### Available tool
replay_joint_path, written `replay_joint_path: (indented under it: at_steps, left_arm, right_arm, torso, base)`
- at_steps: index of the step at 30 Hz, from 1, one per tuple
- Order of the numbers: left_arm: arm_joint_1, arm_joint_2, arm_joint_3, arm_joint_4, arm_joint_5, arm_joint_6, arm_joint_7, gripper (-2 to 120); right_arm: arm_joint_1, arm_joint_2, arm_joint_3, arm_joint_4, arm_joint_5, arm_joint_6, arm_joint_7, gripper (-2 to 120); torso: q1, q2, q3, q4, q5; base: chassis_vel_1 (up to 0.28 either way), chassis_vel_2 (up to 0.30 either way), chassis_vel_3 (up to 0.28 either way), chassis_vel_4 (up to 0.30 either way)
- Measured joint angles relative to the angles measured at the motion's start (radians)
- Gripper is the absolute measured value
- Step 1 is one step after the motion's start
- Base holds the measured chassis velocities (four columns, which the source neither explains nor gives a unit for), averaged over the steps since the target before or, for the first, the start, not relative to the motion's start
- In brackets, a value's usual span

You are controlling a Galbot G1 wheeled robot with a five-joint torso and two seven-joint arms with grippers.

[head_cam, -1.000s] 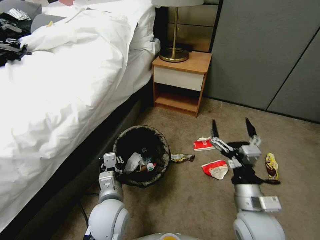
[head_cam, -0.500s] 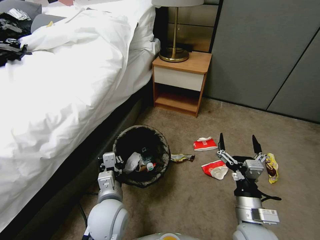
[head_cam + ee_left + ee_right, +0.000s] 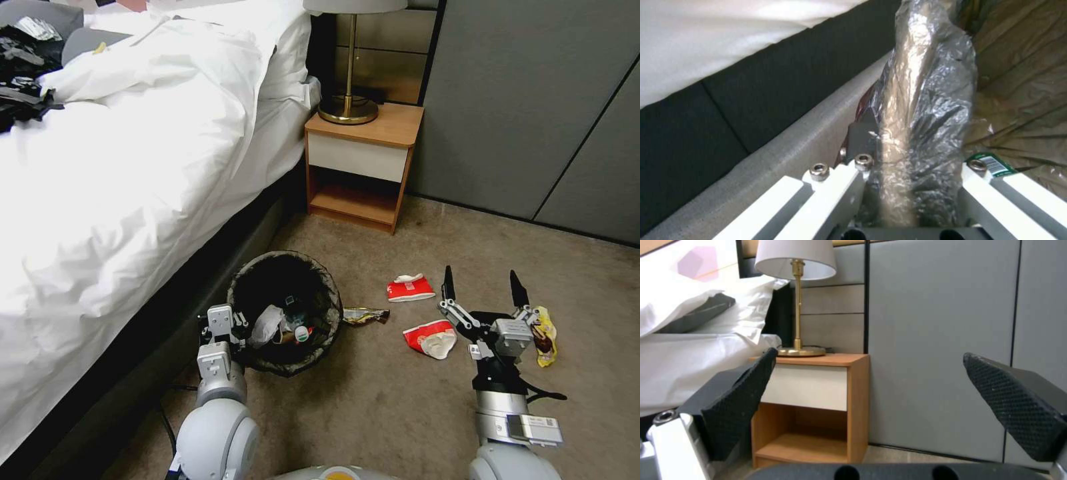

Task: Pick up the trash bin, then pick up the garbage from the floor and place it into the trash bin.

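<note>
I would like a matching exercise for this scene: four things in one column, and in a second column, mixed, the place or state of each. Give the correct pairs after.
Things:
1. trash bin
2. right gripper
3. lamp
4. yellow wrapper

Places or states:
a. on the wooden nightstand
b. open, above the carpet
c. rim clamped by the left gripper
d. flat on the carpet beside the right gripper

Pairs: 1-c, 2-b, 3-a, 4-d
</note>
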Motion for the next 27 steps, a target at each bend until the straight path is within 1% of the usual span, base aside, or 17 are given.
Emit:
replay_joint_path:
  at_steps: [8,16,19,27]
  left_arm:
    - [0.002,-0.001,0.007,0.001,0.008,0.0,0.001,0]
    - [0.001,-0.001,-0.001,0.003,0.029,-0.003,0.02,0]
    - [0.004,-0.002,-0.005,0.01,0.054,-0.015,0.042,0]
    - [0.005,-0.006,-0.005,0.013,0.063,-0.022,0.047,0]
  right_arm:
    - [0.01,-0.004,-0.003,0.002,0.001,-0.009,-0.001,100]
    - [0.021,-0.003,-0.011,0.005,0.0,-0.019,-0.002,100]
    - [0.022,-0.002,-0.018,0.006,-0.003,-0.02,-0.002,100]
    - [0.021,-0.001,-0.02,0.011,-0.005,-0.02,-0.004,100]
  torso:
    - [0.0,0.0,0.0,0.0,0.0]
    - [0.0,0.0,0.0,0.0,0.0]
    - [0.0,0.0,0.0,0.0,0.0]
    - [0.0,0.0,0.0,0.0,0.0]
  base:
    - [0.0,0.0,0.0,0.0]
    - [0.0,0.0,0.0,0.0]
    - [0.0,0.0,0.0,0.0]
    - [0.0,0.0,0.0,0.0]
